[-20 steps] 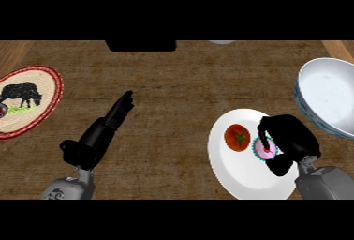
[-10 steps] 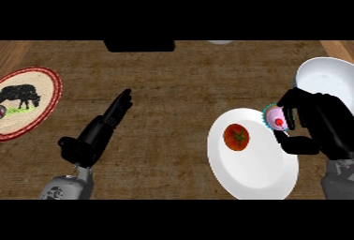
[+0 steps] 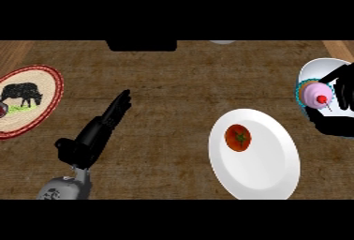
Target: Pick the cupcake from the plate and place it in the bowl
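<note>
Black fingers of the right hand curl round the pink-frosted cupcake, holding it over the white bowl at the view's right edge — the bowl is mostly hidden behind hand and cupcake. Left of this hand lies the white plate, bearing a tomato. The left hand rests with fingers straight, holding nothing.

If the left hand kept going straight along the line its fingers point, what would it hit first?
Nothing nearby: the left hand points up and slightly right over bare counter. The first thing in that line looks like the dark object at the far edge, though depth is unclear.
</note>
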Available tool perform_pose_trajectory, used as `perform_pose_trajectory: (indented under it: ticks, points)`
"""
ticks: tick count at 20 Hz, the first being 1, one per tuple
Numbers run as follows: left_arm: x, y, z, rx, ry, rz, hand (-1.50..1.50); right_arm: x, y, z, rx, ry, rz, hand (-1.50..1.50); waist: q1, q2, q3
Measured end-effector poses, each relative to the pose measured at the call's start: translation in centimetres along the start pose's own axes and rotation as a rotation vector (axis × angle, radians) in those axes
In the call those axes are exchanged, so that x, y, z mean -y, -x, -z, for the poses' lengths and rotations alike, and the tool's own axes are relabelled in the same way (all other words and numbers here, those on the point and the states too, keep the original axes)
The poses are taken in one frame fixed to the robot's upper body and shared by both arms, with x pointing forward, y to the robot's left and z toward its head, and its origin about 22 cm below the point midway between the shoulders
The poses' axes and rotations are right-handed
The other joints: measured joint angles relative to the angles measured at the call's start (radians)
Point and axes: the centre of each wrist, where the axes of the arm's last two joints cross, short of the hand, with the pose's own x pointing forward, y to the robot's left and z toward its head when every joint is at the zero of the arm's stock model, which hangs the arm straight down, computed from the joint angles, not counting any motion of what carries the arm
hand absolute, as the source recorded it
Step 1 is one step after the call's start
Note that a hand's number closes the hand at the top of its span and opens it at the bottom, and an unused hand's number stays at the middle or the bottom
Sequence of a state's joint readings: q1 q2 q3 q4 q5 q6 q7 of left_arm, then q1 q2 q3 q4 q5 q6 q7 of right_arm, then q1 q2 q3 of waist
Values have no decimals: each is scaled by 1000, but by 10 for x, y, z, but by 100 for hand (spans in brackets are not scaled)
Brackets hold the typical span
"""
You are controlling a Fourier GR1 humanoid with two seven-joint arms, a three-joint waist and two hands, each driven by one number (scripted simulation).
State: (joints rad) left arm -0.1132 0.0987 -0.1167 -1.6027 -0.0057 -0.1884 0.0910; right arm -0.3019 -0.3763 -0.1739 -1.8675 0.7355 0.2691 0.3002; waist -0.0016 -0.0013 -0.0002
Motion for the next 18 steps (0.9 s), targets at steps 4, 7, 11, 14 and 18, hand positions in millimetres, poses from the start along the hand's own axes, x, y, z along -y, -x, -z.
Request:
perform_pose_trajectory:
  ticks: [4, 7, 11, 14, 18]
  points:
    - [5, -1, -1, 13, 5, 1, 0, 2, 26, 21, -41, 48, -77, 150, 7, 2, 0]
    - [9, 0, 0, 16, 8, 3, 0, 0, 46, 35, -61, 115, -137, 150, 11, 4, 1]
    - [3, 2, 7, 14, 13, -4, 0, -7, 64, 56, -78, 168, -193, 150, 11, 5, 1]
    - [9, 3, 6, 13, 13, -2, 0, -11, 90, 64, -116, 101, -223, 150, 15, 6, 0]
    - [15, 1, 8, 19, 23, -7, 0, -14, 121, 72, -216, -76, -194, -150, 24, 9, 1]
